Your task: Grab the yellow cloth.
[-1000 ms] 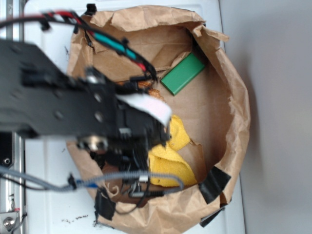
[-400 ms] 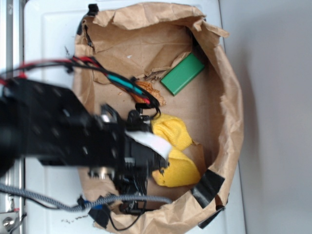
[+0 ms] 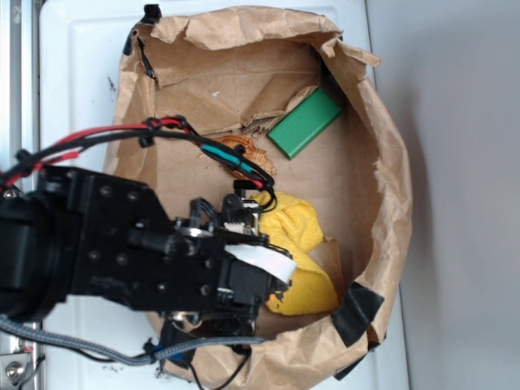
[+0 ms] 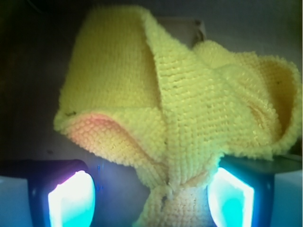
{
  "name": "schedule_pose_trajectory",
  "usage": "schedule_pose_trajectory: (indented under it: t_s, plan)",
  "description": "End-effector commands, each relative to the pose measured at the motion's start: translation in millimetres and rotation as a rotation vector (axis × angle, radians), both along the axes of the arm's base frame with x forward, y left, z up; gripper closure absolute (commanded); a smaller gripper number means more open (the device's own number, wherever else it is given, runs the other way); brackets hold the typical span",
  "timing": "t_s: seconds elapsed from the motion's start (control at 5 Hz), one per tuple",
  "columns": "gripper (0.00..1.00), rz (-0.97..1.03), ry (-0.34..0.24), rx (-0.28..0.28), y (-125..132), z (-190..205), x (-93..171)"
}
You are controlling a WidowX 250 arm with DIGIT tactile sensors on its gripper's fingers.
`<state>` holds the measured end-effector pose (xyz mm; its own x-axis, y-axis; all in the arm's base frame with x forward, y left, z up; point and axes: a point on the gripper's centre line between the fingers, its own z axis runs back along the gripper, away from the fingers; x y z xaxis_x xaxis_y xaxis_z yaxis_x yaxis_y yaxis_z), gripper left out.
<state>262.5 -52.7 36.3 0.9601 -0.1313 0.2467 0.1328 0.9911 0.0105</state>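
Between the fingers (image 4: 71, 201), at the nearest edge of the wrist view, a gathered fold of the yellow cloth (image 4: 184, 118) is seen, bunched into a narrow neck where the two pads stand on either side of it. The gripper (image 4: 151, 201) is judged to be still open, approaching the fabric: the right-hand pad appears to be near the cloth, while a small gap of dark background is visible beside the left-hand pad, so a firm pinch cannot be confirmed (the pads glow blue-white and their edges are washed out). The fingers are therefore read as wide open, with no grip on the cloth.

Beyond the fingers, the rest of the cloth is spread upward in two loose lobes, which suggests that it is draped from the gathered point.

In the exterior view, the gripper (image 3: 260, 276) is hidden beneath the black arm, and the yellow cloth (image 3: 301, 244) is shown just beside it, inside the brown paper bag (image 3: 390, 203). Farther from the fingers an orange object (image 3: 244, 150) is partly covered by cables, and a green block (image 3: 305, 122) lies well apart near the far wall.

The grasp step is judged not to have begun; the next move calls for bringing the open gripper further over the cloth before any squeeze.
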Motion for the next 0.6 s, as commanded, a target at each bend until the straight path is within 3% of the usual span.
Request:
schedule_pose_trajectory:
  t_s: [0.0,0.2,0.4]
  plan:
    - [0.00,0.135,-0.072,-0.022,16.7,19.7,42.3]
    - [1.00,0.147,-0.080,-0.023,17.3,21.0,46.2]
    - [1.00,0.140,-0.076,-0.023,16.1,20.9,44.7]
